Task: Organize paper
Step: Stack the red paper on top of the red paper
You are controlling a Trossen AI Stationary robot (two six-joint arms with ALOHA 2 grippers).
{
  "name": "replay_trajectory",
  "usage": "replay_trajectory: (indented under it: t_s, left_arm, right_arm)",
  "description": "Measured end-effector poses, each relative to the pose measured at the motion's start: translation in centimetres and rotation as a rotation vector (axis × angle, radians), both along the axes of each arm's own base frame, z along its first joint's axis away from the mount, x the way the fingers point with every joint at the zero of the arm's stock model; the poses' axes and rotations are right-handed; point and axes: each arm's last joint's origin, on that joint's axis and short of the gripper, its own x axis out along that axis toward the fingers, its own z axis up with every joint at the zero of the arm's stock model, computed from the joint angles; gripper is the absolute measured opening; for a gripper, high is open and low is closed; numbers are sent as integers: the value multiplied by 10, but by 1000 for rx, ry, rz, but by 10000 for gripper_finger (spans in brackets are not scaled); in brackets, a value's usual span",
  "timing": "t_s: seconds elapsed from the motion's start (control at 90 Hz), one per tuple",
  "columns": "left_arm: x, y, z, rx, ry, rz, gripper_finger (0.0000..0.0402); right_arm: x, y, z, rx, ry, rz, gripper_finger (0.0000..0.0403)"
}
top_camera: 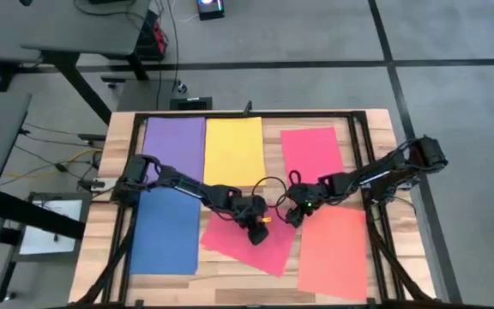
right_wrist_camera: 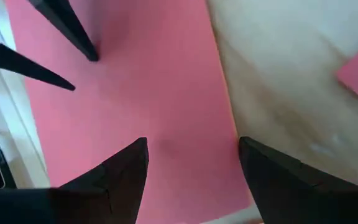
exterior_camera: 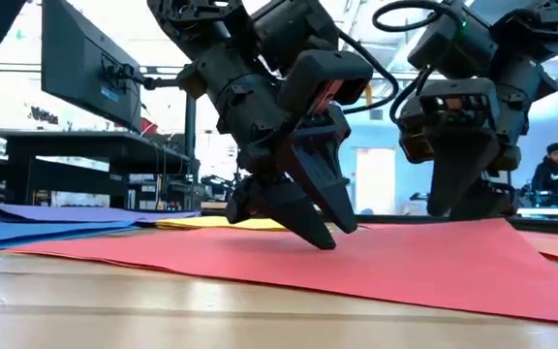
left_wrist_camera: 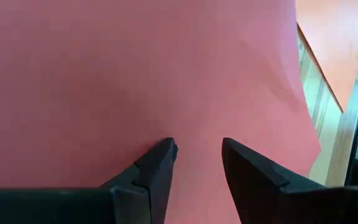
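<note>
The skewed red-pink sheet (top_camera: 249, 243) lies flat on the counter (top_camera: 333, 292) between blue and coral sheets. The left claw (top_camera: 258, 233), fingers narrowly parted, presses its tips onto it. The right claw (top_camera: 294, 213) hovers spread wide over its far edge.

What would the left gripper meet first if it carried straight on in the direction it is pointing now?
Most likely the skewed red-pink sheet. The left gripper points down at it with fingers open; in the low view the tips look at or nearly on the paper, though actual contact is hard to judge.
</note>
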Motion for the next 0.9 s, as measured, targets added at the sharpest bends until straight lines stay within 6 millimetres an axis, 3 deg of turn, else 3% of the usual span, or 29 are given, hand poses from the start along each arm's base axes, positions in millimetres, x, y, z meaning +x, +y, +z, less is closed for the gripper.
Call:
replay_trajectory:
  t_s: [0.233, 0.444, 0.733, 0.9]
  left_arm:
    - [0, 0, 0, -1, 1, 1, 125]
    - [0, 0, 0, -2, 3, 2, 125]
    - [0, 0, 0, -2, 3, 1, 125]
    - [0, 0, 0, -5, 5, 6, 125]
  right_arm:
    - [8, 3, 10, 80, -120, 7, 240]
    - [8, -1, 10, 137, -98, -8, 240]
    - [10, -22, 10, 177, -77, -129, 240]
    - [10, -21, 11, 207, -78, -102, 240]
